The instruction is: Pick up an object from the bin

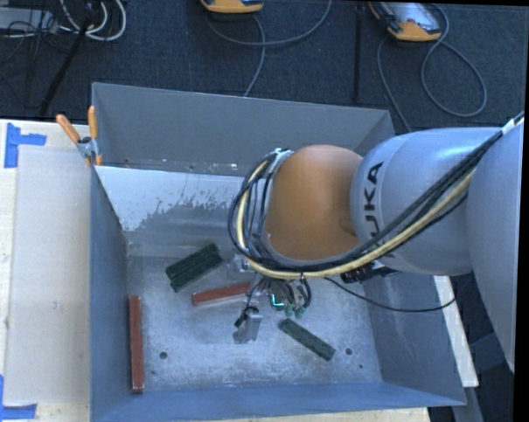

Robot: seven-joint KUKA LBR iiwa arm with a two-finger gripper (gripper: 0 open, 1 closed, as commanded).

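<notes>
Grey bin [233, 134], mid-floor: the gripper [249, 323] hangs beside a red-brown bar [221, 294]; I cannot tell how its jaws stand. The bar looks stiff and light; pinch across its narrow middle.

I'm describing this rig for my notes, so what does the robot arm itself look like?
The arm is smooth, rounded silver-grey casing with dark KUKA lettering. An orange dome cover caps the wrist, ringed by looped black and pale yellow cables. Below it sits a small gripper of dark and grey metal.
</notes>
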